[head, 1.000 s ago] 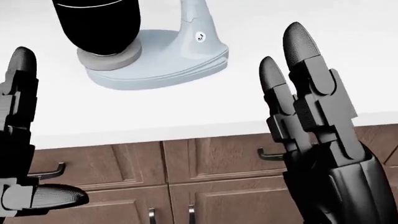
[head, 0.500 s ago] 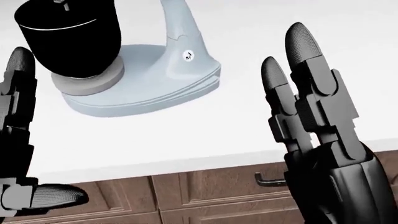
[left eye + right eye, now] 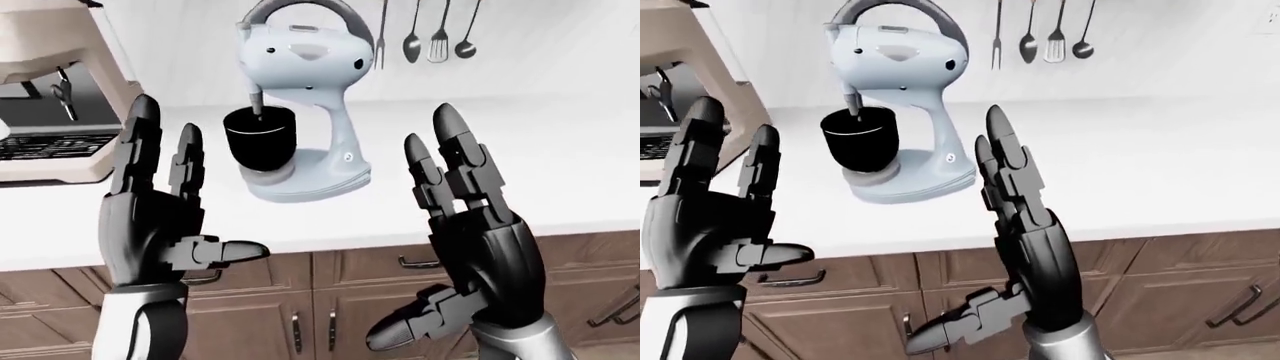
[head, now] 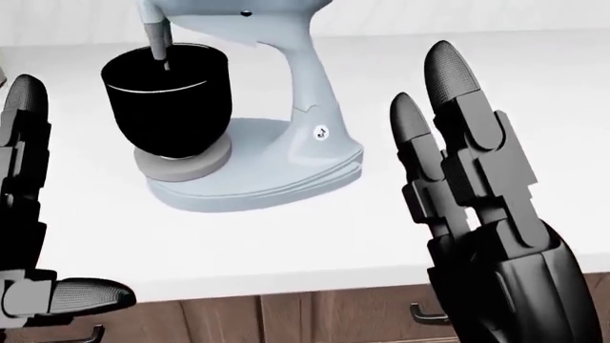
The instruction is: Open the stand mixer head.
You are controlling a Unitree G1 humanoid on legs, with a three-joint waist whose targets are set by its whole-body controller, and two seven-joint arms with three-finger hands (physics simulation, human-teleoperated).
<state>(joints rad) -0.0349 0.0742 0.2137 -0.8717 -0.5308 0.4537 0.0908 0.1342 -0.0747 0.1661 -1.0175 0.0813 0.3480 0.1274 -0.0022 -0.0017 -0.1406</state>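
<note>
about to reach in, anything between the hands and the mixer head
Nothing visible. The left hand and right hand are raised, fingers open, below the stand mixer in the left-eye view; only bare white counter lies between.

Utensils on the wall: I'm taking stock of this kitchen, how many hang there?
4 in the left-eye view, in a row right of the stand mixer: fork, spoon, slotted spatula, ladle. More may hang outside the frame.

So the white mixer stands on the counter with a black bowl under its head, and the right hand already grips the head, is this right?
Not quite. The right hand grips nothing: in the left-eye view it is open, apart from the mixer. The black bowl does sit under the head, on the mixer's base.
</note>
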